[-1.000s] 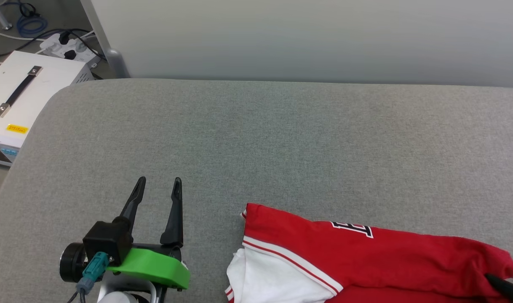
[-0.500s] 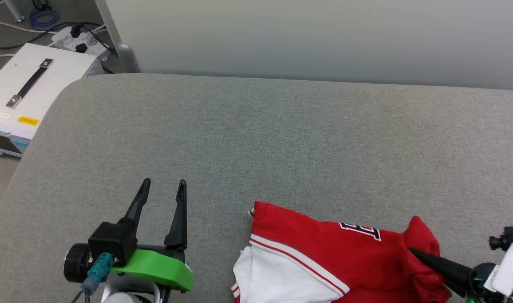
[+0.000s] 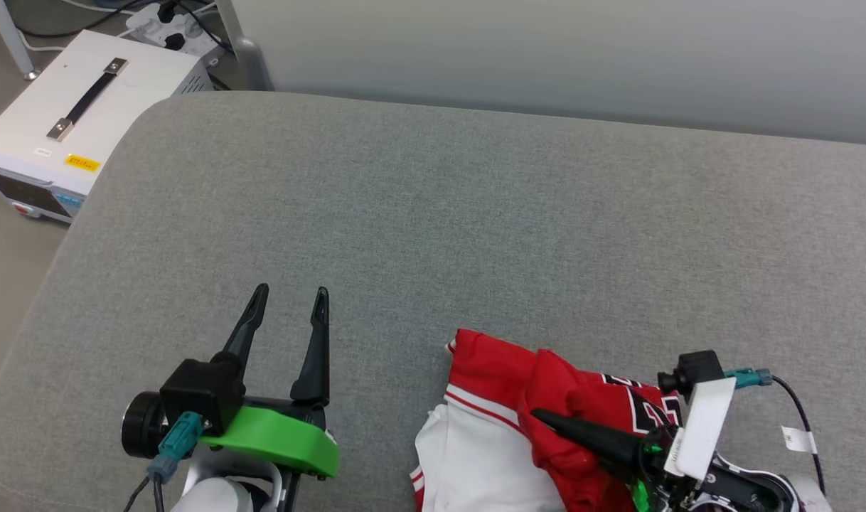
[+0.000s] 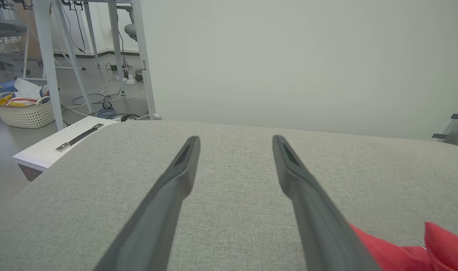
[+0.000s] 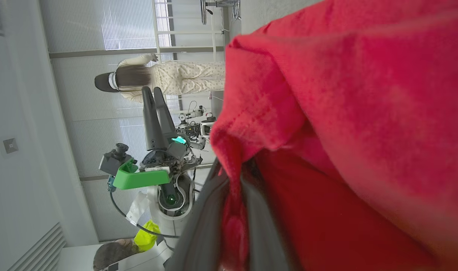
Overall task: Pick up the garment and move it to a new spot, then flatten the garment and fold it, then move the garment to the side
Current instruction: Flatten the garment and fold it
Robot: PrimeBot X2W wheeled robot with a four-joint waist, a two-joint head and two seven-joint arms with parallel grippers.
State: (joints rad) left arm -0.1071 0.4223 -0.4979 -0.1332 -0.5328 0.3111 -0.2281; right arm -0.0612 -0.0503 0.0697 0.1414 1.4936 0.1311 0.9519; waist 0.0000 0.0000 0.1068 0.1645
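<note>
Red jersey T-shirt point(image 3: 493, 366) with white sleeves lies bunched at five o'clock on the grey padded surface point(image 3: 476, 213), its black chest lettering partly hidden by folds. The right gripper point(image 3: 540, 414) is clenched on a pinch of the red cloth, fingers pointing toward ten o'clock. The left gripper point(image 3: 291, 295) hangs at seven o'clock, jaws spread and empty, apart from the shirt. A white handled box point(image 3: 141, 85), perhaps a power supply, sits at ten o'clock beside the pad.

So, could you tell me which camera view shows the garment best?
The head view: the garment shows its white sleeve and lettering. The right wrist view gives blurred red cloth; the left wrist view, a red corner.
</note>
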